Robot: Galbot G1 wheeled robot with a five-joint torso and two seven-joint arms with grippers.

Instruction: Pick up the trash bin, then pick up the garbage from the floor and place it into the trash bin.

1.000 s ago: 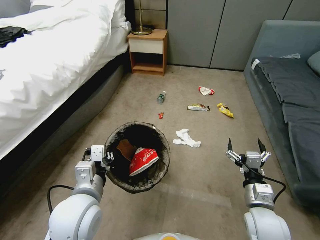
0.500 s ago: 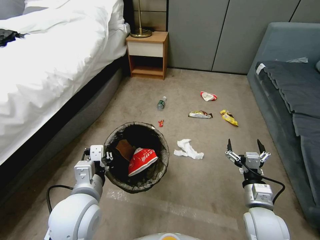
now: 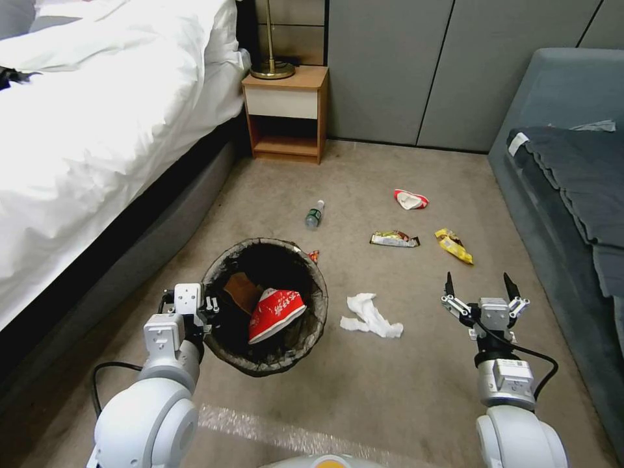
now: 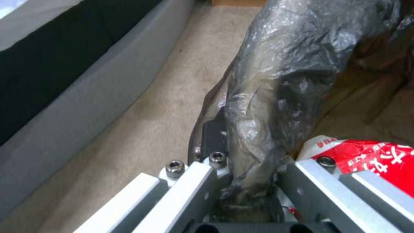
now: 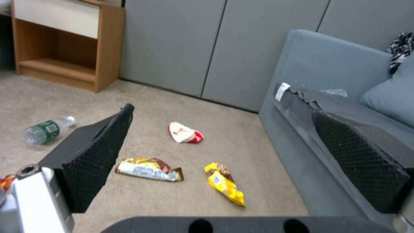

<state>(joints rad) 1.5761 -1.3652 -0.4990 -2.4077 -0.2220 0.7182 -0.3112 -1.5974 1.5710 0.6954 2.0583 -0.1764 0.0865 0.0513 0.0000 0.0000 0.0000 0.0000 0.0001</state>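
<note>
**Bin gripped at the rim, litter spread on the carpet**

The left gripper (image 3: 207, 305) is clenched on the near-left rim of the trash bin (image 3: 286, 348); in the left wrist view its two metal fingers (image 4: 190, 184) pinch the folded dark bag (image 4: 267, 97) between them. The bin sits in front of the robot on its left side, beside the bed (image 3: 97, 130). Inside it lie a crumpled red-and-white paper cup (image 3: 276, 312) and a tan paper bag (image 3: 242, 290).

The right gripper (image 3: 482, 286) hovers over bare carpet with its jaws spread wide and nothing between them — the black pads (image 5: 99, 155) frame the floor in the right wrist view.

The garbage is scattered ahead: a white tissue (image 3: 370, 316) lies just right of the bin, a small red wrapper (image 3: 314, 255) at the bin's far rim, a plastic bottle (image 3: 314, 214) beyond it. Farther out — toward the sofa (image 3: 572, 214) — lie a gold snack wrapper (image 3: 394, 239), a yellow wrapper (image 3: 455, 246) and a crushed red-and-white cup (image 3: 410, 199). A nightstand (image 3: 287, 114) stands against the far wall.
</note>
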